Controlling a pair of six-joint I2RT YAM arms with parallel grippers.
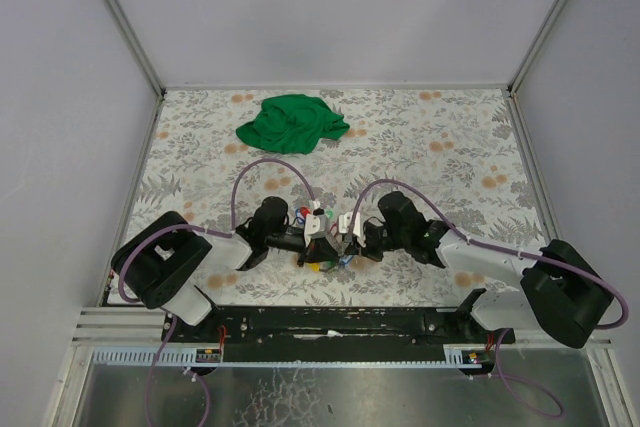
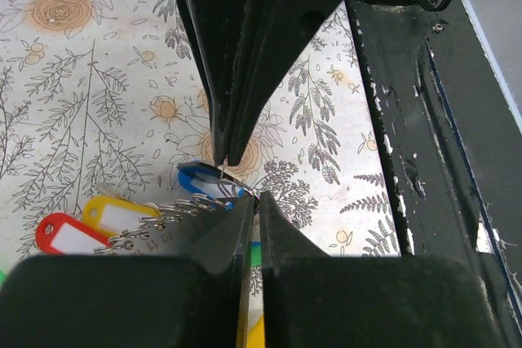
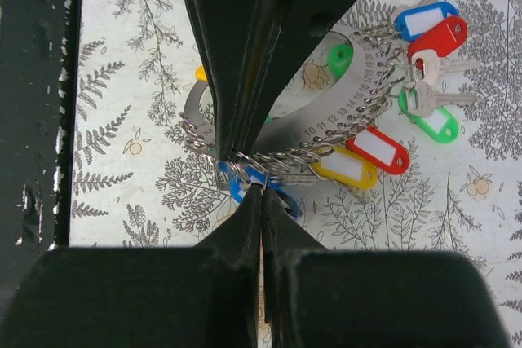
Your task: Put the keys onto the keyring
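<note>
Middle of the table's near edge: the keyring with keys fanned along it. The left pincer, pressed together, grips the keyring, probably to steady it. The right pincer pinches the blue key by its loop, apparently to thread it on.

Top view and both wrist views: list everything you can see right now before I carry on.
cloth: one, green, crumpled at the table's far side, left of centre.
keyring: one, grey metal, near the table's front middle, at the gripper tips.
keys: several, silver with blue, red, green and yellow tags, strung round the keyring.
table: one, pale floral print, under everything.
left gripper: one, black, shut beside a blue tag.
right gripper: one, black, shut on the blue key's loop.
</note>
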